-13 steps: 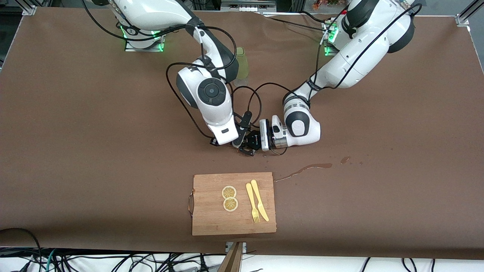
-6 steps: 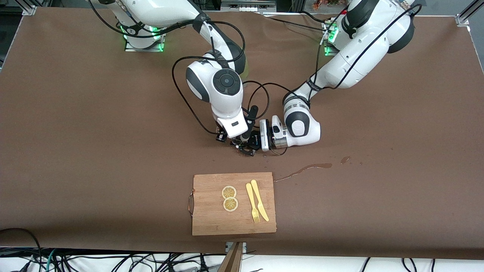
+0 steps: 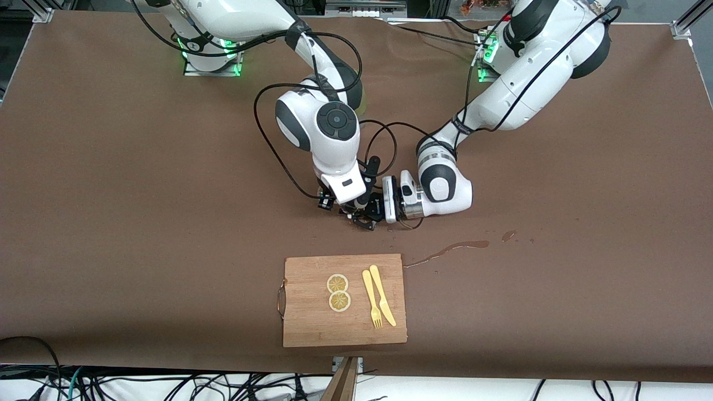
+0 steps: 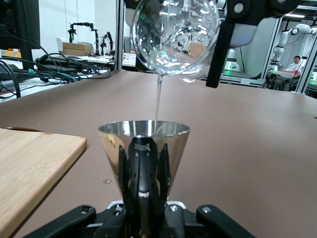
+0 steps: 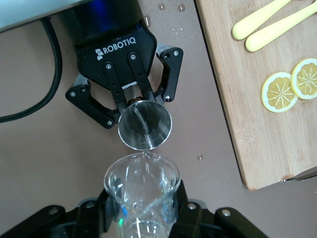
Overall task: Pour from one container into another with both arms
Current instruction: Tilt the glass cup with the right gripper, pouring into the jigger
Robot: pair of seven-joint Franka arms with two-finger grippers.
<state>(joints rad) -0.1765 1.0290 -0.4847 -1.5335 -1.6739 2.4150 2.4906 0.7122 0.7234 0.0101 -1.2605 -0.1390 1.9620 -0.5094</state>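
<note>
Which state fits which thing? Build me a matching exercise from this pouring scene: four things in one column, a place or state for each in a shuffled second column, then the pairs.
Things:
1. clear glass beaker
2. metal cup
3. lemon slices
4. spilled liquid

Places or states:
A. lying on the wooden cutting board, beside the yellow fork and knife
B. tilted in the right hand, a thin stream running from its lip
C. a streak on the bare table, toward the left arm's end
D. held upright in the left hand, catching the stream

Pairs: 1-B, 2-D, 3-A, 4-C
</note>
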